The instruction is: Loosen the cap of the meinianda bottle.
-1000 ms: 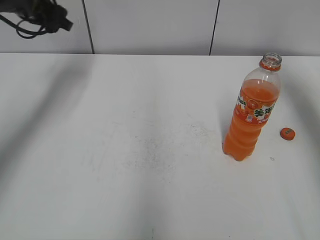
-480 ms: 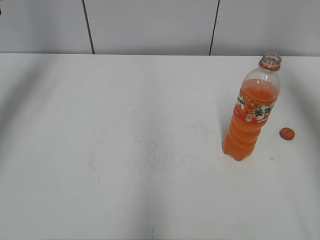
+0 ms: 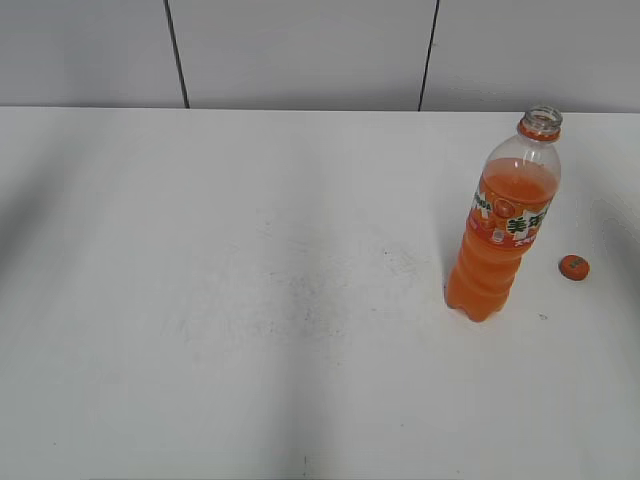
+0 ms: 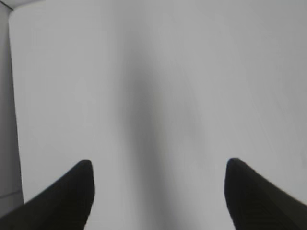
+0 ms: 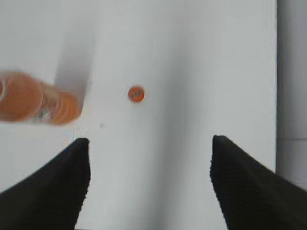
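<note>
**deskwatcher:** Going left to right with the meinianda bottle (image 3: 503, 235) as my anchor. Everything left of it is bare white desk (image 3: 250, 300), no arm in the outside view at all. The left pincer (image 4: 158, 191) only shows in its own wrist cam: two dark tips spread wide, nothing between them, just blank desk underneath. So it's hanging open and empty, well away from the bottle as far as I can tell.

**capguy:** And the bottle itself?

**deskwatcher:** Upright on the right part of the desk, neck open, only the orange ring around the mouth. The cap (image 3: 573, 266) lies flat on the desk just to the right of the bottle's lower half, near it but not touching.

**capguy:** So it's more than loosened, it's completely off?

**deskwatcher:** That's my read. I'd guess it sits there because that's the side the right arm works on, an easy spot to drop it clear of the bottle.

**capguy:** Right pincer holding anything?

**deskwatcher:** Nope. The right pincer (image 5: 149, 187) has its tips wide apart and empty, looking down from high up, with the cap right of the blurry bottle in that cam too. Looks to me like both arms are still moving, high above the desk.
</note>
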Controlling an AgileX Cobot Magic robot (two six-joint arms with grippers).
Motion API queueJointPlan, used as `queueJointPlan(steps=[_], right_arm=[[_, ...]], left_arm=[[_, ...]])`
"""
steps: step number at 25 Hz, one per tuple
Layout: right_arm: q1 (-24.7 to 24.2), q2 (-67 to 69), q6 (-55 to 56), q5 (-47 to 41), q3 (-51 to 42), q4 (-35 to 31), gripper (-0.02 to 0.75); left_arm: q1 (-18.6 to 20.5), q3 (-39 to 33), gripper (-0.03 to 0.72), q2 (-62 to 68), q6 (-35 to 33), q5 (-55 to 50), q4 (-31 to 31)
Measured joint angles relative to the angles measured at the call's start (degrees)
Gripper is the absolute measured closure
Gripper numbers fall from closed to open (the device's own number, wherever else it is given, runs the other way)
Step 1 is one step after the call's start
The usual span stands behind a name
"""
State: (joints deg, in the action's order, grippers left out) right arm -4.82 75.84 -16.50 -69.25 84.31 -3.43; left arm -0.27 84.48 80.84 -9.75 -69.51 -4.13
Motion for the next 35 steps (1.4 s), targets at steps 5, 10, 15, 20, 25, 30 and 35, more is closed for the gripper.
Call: queueJointPlan(steps=[5, 10, 15, 20, 25, 30, 35], right_arm=[[0.00, -15.05, -1.23, 2.86, -22.81, -2.75, 0.153], [0.00, -26.23, -1.85, 5.13, -37.31, -3.04, 0.153], [0.00, -33.78, -2.29, 7.35, -45.62, -3.48, 0.153], [0.05, -37.53, -2.32, 8.21, -53.87, -4.23, 0.172], [0.05, -41.82, -2.32, 9.39, -58.57, -5.28, 0.201], [0.05, -43.66, -2.32, 9.58, -58.74, -5.50, 0.217], [0.05, -46.02, -5.42, 9.58, -58.74, -7.18, 0.217]], left_arm=[[0.00, -18.37, 0.179, -16.53, -0.20, 5.52, 1.66], [0.00, -31.38, 0.179, -31.32, -0.27, 7.66, 2.67], [0.00, -40.33, 0.179, -44.26, -0.27, 10.24, 5.78], [0.00, -47.32, 0.179, -52.70, -0.27, 9.49, 6.93], [0.00, -51.81, 0.179, -58.99, -0.13, 9.48, 7.63], [0.00, -51.81, 0.179, -62.89, -0.09, 9.91, 7.75], [0.00, -51.81, 0.180, -69.12, -0.07, 9.91, 7.82]])
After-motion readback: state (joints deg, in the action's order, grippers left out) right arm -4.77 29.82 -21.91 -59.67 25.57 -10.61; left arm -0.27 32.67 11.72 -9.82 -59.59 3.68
